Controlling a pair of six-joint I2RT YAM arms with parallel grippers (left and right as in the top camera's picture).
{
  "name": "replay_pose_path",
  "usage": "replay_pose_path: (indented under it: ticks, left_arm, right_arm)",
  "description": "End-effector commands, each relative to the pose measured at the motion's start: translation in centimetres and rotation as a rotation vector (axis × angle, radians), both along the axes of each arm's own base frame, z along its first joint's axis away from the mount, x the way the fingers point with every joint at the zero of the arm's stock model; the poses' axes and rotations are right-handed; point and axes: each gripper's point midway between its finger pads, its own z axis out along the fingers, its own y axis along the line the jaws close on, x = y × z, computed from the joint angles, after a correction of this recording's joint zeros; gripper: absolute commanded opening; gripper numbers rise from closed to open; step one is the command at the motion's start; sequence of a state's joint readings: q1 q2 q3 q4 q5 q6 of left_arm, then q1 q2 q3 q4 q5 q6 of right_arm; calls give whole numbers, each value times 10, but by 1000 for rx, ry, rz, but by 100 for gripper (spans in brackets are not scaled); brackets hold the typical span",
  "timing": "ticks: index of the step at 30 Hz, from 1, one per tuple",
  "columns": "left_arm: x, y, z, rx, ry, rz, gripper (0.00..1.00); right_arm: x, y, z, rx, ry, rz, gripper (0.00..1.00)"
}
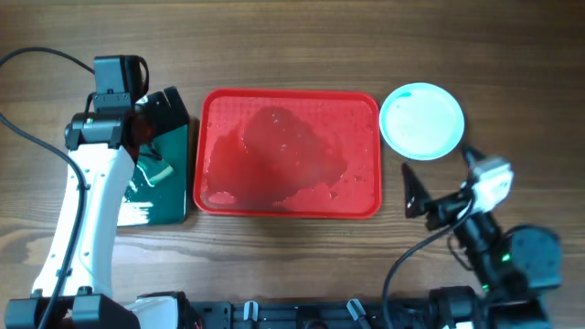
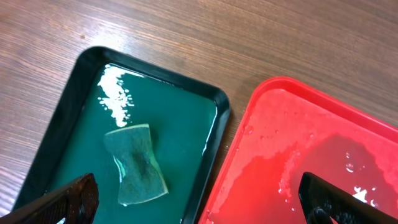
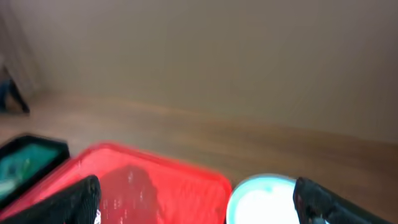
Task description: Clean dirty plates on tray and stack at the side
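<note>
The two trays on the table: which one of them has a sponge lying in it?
The smaller dark green rectangular tray with black rim: a green sponge lies in it. The large red plastic tray holds only water.

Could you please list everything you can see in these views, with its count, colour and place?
plates: one round outline seen from above, number stacked cannot be told; white with an aqua tinge; on the table, right of the tray's far corner.
tray: one; red, wet; middle of the table, no plates on it.
small tray: one; dark green with a black rim, wet; left of the red one.
sponge: one; green; lying in the small tray.
table: one; brown wood; under everything.
left gripper: one; black fingers, open, empty; over the edges of both trays.
right gripper: one; black fingers, open, empty; facing the red tray and the plates.
</note>
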State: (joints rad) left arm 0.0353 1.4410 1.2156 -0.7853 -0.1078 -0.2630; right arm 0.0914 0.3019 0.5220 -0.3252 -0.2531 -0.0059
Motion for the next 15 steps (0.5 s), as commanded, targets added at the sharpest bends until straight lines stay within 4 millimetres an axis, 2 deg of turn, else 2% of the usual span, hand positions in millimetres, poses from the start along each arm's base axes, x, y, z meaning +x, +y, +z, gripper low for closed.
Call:
replay_pose_path:
  ticks: [1, 3, 7, 15]
  left_arm:
    - [1, 0, 1, 6, -3, -8, 100]
    - [1, 0, 1, 6, -3, -8, 100]
    - [1, 0, 1, 6, -3, -8, 100]
    - [1, 0, 1, 6, -3, -8, 100]
  right_arm:
    - [-3, 3, -45, -11, -42, 25, 100]
    - [0, 6, -71, -7, -72, 40, 100]
    - [5, 9, -100, 44, -110, 55, 100]
    - [6, 8, -100, 43, -107, 47, 100]
